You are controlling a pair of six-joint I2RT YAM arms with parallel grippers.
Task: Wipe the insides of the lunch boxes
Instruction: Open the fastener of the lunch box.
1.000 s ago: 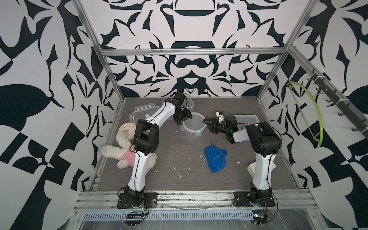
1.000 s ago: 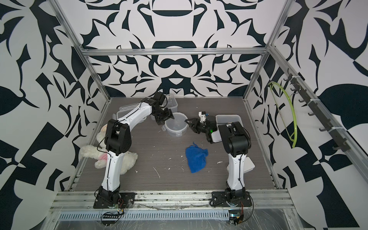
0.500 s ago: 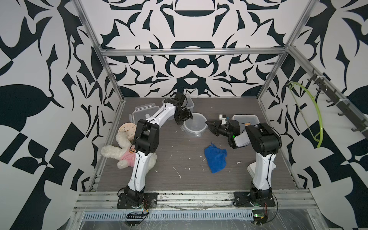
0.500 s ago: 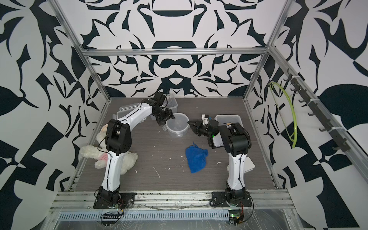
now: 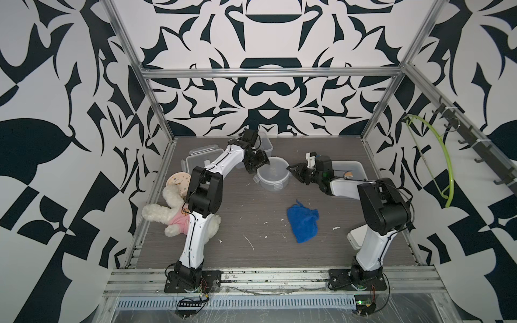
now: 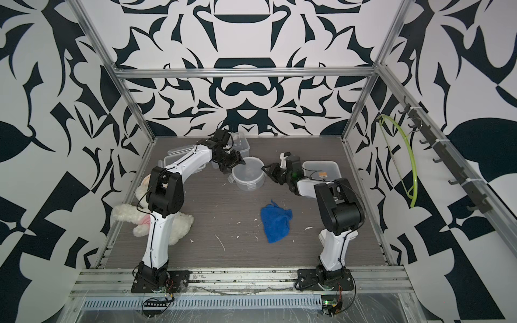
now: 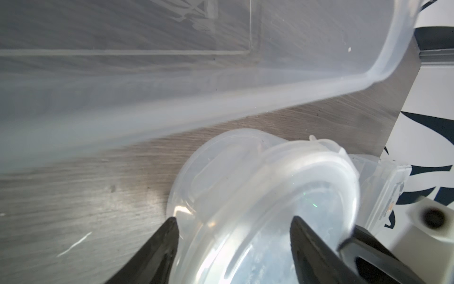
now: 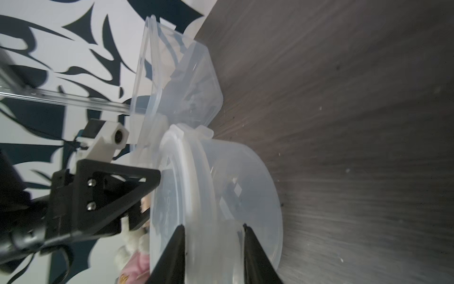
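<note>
- The table (image 5: 251, 207) is grey wood-grain board, littered with white scraps (image 5: 249, 242) towards its front.
- Black-and-white patterned walls (image 5: 265, 92) close it in behind an aluminium frame (image 5: 268, 73).
- On the right wall a rail of hooks (image 5: 475, 145) carries a green hoop (image 5: 449, 173).
- At the left edge lies a plush toy (image 5: 156, 215), and a round beige clock (image 5: 177, 180) sits just behind it.
- A blue cloth (image 5: 303, 223) lies crumpled in the middle front, well apart from both grippers.
- A clear lidded box (image 5: 197, 162) stands at the back left; its contents cannot be made out.
- The square lunch box (image 5: 267, 145) stands open by the back wall, just beside the round one, and its floor looks bare in the left wrist view.
- The round lunch box (image 5: 272, 179) stands open at the centre back, between the two grippers, with pale flecks on its floor.
- The left gripper (image 7: 233, 222) has its jaws apart astride the round box's rim, one tip outside the wall and one over the inside.
- The right gripper (image 8: 213, 228) has its jaws drawn in on the opposite side of that rim, both tips against the plastic.
- The rectangular lunch box (image 5: 361, 169) stands open at the back right and bears an orange sticker (image 5: 348, 174).
- A pale flat piece (image 5: 354, 237) lies partly hidden under the right arm.
</note>
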